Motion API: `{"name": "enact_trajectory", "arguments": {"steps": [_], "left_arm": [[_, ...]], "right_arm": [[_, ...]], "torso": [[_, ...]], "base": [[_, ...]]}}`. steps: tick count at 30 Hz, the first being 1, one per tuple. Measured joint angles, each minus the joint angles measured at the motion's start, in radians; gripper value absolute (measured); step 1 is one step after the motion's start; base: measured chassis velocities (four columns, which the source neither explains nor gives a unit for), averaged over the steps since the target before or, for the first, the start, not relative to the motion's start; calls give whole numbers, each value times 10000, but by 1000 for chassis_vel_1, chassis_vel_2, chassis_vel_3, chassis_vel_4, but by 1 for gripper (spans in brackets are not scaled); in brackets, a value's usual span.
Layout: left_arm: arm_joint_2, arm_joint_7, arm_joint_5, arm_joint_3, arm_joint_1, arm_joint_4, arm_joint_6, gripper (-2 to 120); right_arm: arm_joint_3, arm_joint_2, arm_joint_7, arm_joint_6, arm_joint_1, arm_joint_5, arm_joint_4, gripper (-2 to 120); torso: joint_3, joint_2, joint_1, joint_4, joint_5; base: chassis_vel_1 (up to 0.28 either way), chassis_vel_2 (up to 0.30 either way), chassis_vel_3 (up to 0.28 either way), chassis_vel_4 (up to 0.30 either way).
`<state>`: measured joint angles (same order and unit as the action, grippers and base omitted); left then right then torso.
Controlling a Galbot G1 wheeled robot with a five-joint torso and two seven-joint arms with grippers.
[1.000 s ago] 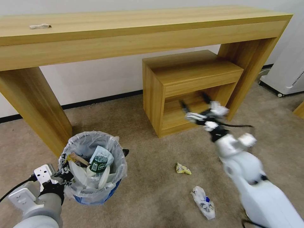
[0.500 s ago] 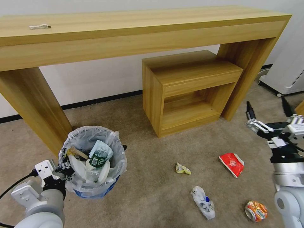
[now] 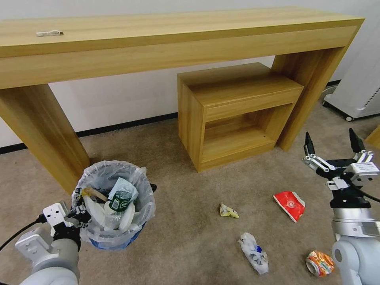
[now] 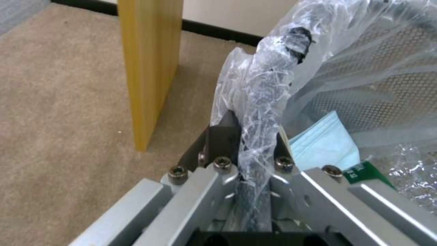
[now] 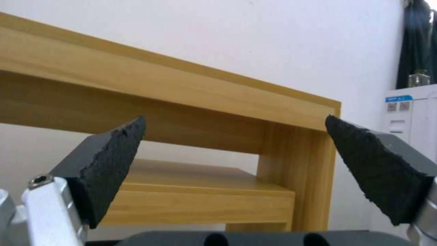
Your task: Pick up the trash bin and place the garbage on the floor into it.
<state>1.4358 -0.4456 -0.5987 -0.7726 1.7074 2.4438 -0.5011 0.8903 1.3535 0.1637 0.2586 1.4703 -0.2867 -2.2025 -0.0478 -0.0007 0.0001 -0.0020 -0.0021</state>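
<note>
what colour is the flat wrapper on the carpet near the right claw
Red, with a small white mark; the wrapper shows best in the head view.

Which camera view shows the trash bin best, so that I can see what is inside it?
The head view: the whole trash bin shows from above, with its liner and contents. The left wrist view gives a close look at the left gripper clamping the bagged rim. The right wrist view faces the wooden table.

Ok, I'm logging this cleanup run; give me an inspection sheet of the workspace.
Surface: beige carpet floor.
Job's things: trash bin part-filled; red wrapper, orange can, yellow wrapper, white crumpled bag on floor.
Clutter: small white item on desk.
Grippers: left gripper shut on bin's rim; right gripper open, raised, empty.
Cables: black cable at left wrist.
Surroundings: wooden cabinet, white appliance.
</note>
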Motion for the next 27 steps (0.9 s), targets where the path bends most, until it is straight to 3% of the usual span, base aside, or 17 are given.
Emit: {"name": "enact_trajectory", "arguments": {"steps": [27], "left_arm": [[-182,-50,-208,-22,23,86,-73,1]], "right_arm": [[-228,307,57,168,21,315,-90,100]], "torso": [[0,-1,0,-1,1]], "base": [[-88,-93,-89,-91]]}}
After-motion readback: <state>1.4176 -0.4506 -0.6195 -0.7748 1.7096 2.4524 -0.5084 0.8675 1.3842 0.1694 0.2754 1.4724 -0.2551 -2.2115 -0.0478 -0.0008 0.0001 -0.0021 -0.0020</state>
